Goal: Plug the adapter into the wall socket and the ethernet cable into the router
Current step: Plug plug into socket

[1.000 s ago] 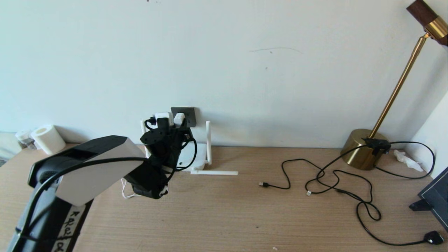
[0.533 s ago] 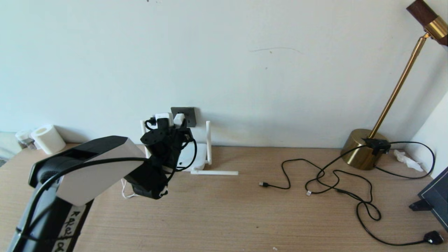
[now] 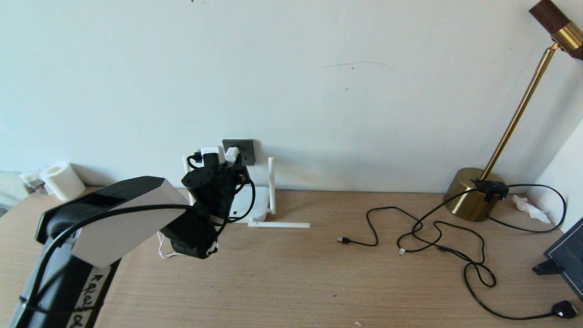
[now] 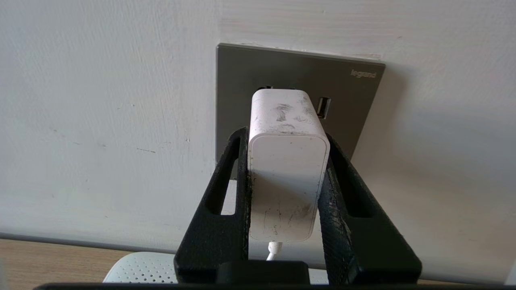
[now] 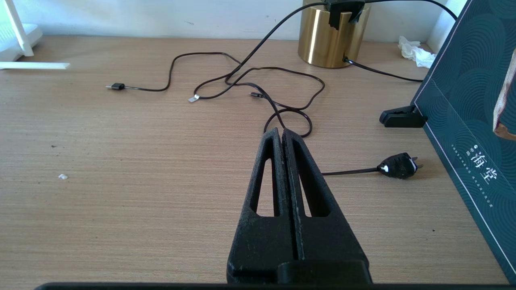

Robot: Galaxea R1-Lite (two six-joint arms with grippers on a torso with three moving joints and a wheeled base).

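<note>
- Nothing had shifted over the last second — your left gripper [image 4: 287, 161] sat in the same spot against the wall socket [image 4: 238, 80] in every head view, so you were holding station, not travelling.
- That gripper was clamped on the adapter [image 4: 287, 161], one finger pressed to each flank of the white body, with its thin white cord [image 4: 272, 250] dropping out of the near end.
- The adapter's far end was right at the grey plate, just beside its small USB port [image 4: 323, 108]. You could not tell from the wrist view whether the pins were fully home or only lined up; the body hid them.
- My read: with no motion, the push was either finished or stalled, and the grip had not yet been let go.
- The router [image 3: 246, 205] lay flat on the table [image 3: 291, 282] directly under the socket, one antenna [image 3: 271, 184] upright beside it.
- Your right gripper [image 5: 282, 135] hung parked over the bare table, fingers pressed together on nothing.
- The thin black cables [image 3: 437, 237] lay loose near the brass lamp base [image 3: 471, 193], well apart from the router — I couldn't pick out the ethernet cable among them, so that half still looked undone.
</note>
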